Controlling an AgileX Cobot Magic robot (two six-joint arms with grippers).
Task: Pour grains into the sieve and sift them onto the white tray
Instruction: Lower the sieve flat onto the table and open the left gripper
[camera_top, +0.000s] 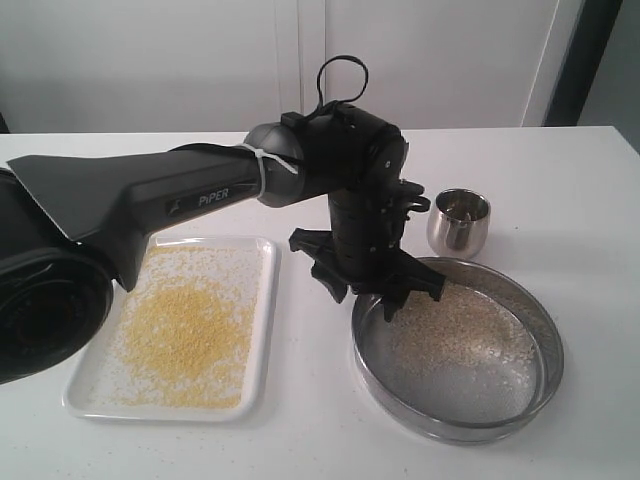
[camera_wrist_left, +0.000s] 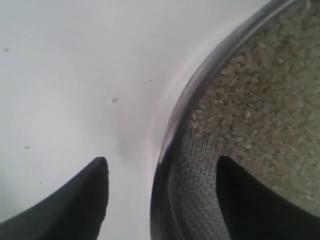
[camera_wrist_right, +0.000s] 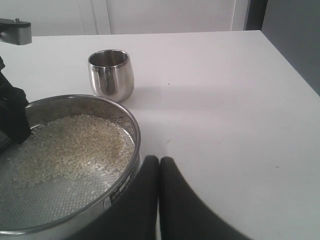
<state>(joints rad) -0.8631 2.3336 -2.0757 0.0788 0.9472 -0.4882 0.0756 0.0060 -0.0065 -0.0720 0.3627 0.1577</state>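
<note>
Exterior view: white tray (camera_top: 270, 330), near left, strewn with yellow grains (camera_top: 185, 330); sieve (camera_top: 455, 432), near right, holding pale grains; left gripper (camera_top: 385, 295), jaws wide apart astride sieve's left rim, gripping nothing; right gripper (camera_wrist_right: 159, 165), closed, empty.

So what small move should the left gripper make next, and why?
Probably close the left gripper on the sieve's rim. Its jaws stand open astride the rim, the sieve rests on the table, and fine yellow grains already lie on the white tray.
</note>
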